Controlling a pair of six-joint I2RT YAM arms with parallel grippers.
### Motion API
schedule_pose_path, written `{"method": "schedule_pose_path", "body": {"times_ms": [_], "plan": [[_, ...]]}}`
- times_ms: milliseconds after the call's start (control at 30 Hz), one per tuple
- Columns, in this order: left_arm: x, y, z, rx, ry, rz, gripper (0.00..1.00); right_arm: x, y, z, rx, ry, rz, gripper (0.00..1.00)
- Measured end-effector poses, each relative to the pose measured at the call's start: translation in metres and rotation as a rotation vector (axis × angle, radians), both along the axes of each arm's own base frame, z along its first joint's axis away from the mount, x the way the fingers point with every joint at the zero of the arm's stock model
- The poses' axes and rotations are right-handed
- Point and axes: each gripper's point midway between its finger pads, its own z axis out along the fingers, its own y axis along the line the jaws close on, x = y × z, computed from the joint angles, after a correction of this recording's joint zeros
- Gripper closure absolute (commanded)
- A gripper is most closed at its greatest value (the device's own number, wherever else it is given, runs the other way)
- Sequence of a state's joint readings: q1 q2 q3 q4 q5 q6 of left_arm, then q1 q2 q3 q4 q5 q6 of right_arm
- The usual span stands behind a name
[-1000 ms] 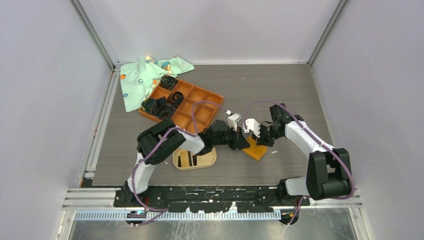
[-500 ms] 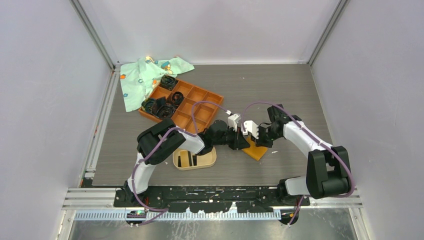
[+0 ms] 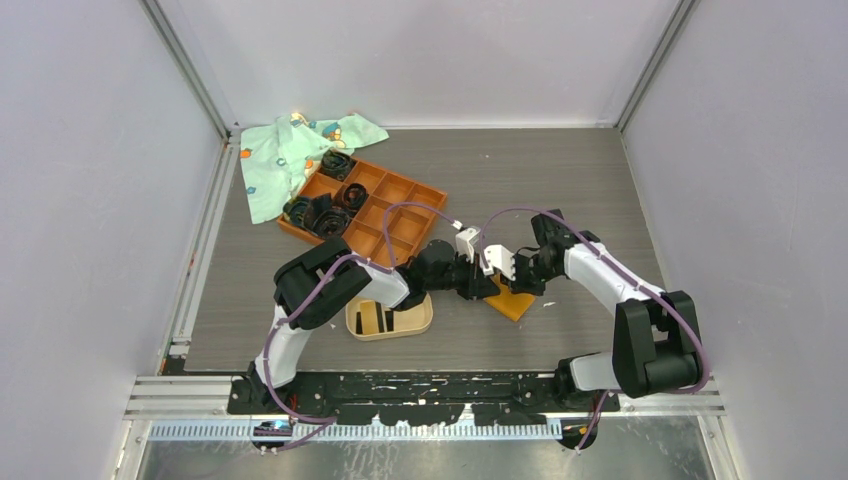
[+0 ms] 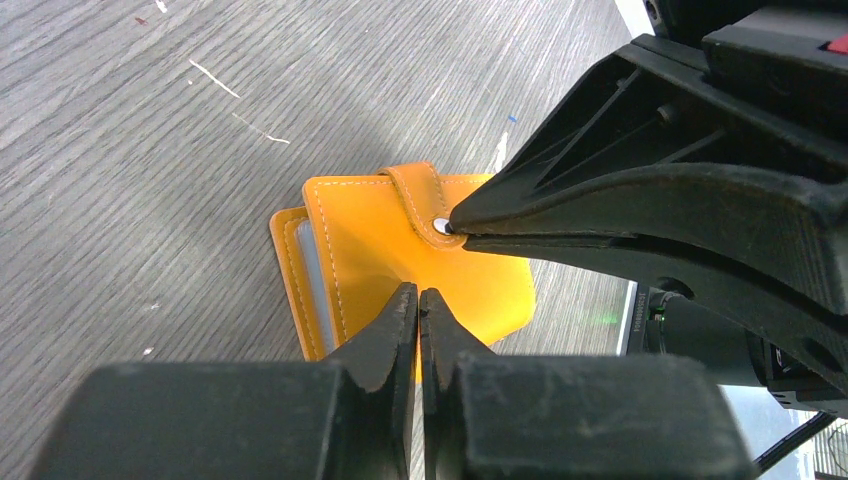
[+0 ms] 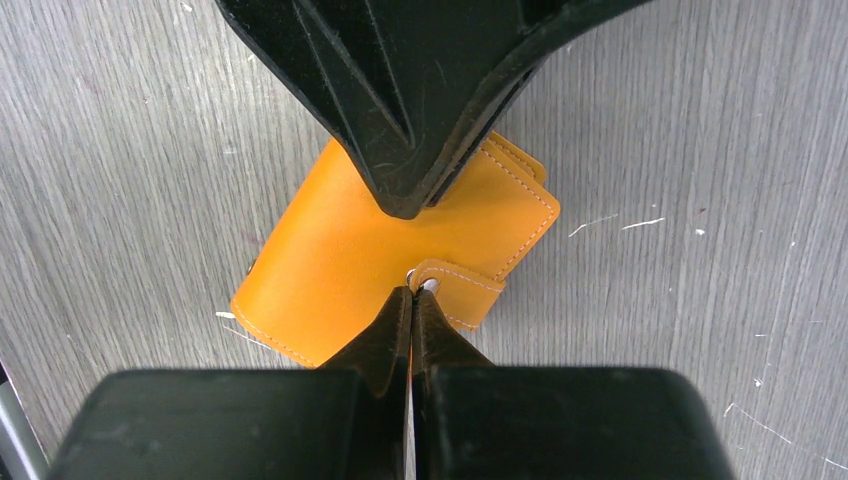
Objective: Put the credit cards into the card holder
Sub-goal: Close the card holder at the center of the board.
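Note:
The orange snap-button wallet [image 3: 514, 301] lies closed on the table right of centre, also in the left wrist view [image 4: 370, 235] and the right wrist view [image 5: 340, 260]. No credit card shows outside it; only a blue-grey inner edge [image 4: 306, 272] peeks out. My left gripper [image 4: 418, 293] is shut, its tips resting on the wallet's cover. My right gripper [image 5: 411, 293] is shut, its tips at the snap tab [image 5: 462, 285]. The two grippers meet tip to tip over the wallet. The beige open tray [image 3: 423, 318] sits left of the wallet, with dark shapes inside that I cannot identify.
A large orange grid tray [image 3: 420, 195] with black coiled bands [image 3: 318, 213] stands at the back left. A pale green patterned cloth [image 3: 285, 150] lies behind it. The left arm crosses over the beige open tray.
My right gripper has moved a little left and closer to the left gripper over the wallet. The wallet and beige open tray have stayed put.

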State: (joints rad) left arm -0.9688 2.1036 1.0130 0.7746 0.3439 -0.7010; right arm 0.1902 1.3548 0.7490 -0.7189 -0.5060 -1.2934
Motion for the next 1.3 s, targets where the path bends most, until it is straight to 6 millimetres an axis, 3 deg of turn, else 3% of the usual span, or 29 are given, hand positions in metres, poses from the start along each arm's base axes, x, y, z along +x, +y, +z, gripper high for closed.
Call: {"method": "schedule_pose_path", "body": {"times_ms": [1300], "plan": [[-0.0003,-0.0001,-0.0008,0.000,0.004,0.001,0.95,-0.0006,0.0043,-0.0064,-0.190,-0.100,0.214,0.99]]}}
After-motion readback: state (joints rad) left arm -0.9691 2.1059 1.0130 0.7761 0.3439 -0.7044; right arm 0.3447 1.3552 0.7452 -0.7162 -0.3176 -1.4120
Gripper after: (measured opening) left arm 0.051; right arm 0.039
